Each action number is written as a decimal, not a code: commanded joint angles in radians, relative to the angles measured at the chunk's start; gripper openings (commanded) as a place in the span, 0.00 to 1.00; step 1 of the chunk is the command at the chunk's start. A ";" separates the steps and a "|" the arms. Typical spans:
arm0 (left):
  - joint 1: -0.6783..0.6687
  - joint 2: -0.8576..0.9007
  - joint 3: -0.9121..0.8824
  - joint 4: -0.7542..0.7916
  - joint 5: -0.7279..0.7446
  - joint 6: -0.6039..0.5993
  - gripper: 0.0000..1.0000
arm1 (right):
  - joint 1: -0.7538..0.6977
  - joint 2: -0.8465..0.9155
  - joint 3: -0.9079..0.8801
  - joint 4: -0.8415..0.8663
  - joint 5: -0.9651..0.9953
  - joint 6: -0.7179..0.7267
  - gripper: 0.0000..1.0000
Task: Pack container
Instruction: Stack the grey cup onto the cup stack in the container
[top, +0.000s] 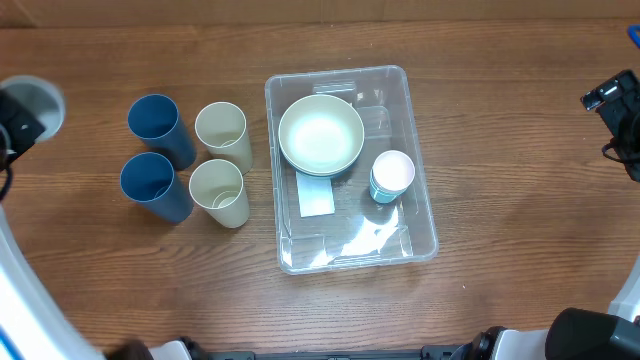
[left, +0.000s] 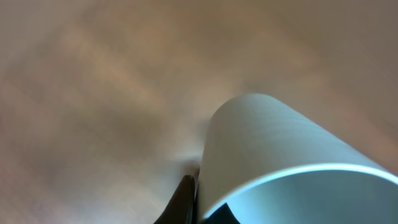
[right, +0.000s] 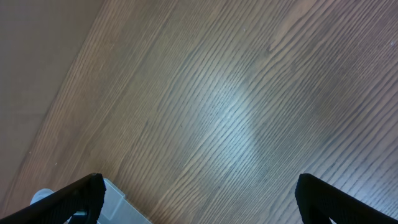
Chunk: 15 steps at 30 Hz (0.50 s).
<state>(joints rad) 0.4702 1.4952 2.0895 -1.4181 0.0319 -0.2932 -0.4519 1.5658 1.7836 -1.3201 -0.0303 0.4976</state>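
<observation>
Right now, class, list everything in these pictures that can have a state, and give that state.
container: open, no lid, partly packed.
bowl: upright, empty, inside the container.
small cup: upright inside the container.
two blue cups: upright, empty, on the table.
two cream cups: upright on the table.
white cup: held by the left gripper.
left gripper: shut on the white cup.
right gripper: open, empty.

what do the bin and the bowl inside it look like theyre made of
Container: clear glossy plastic, it seems; the wooden table and its white label show through, and glare streaks its floor. Bowl: opaque pale green, smooth, soft sheen; probably plastic or melamine, though ceramic cannot be ruled out.
</observation>
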 joint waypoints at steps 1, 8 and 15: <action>-0.316 -0.104 0.069 0.017 0.066 0.053 0.04 | -0.002 0.000 0.003 0.005 -0.001 0.005 1.00; -0.991 0.106 0.012 0.153 -0.008 0.199 0.04 | -0.002 0.000 0.003 0.005 -0.001 0.004 1.00; -1.165 0.420 0.012 0.238 -0.010 0.320 0.04 | -0.002 0.000 0.003 0.005 -0.001 0.004 1.00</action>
<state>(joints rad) -0.6502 1.8423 2.0983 -1.2072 0.0284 -0.0597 -0.4519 1.5665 1.7836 -1.3201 -0.0296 0.4976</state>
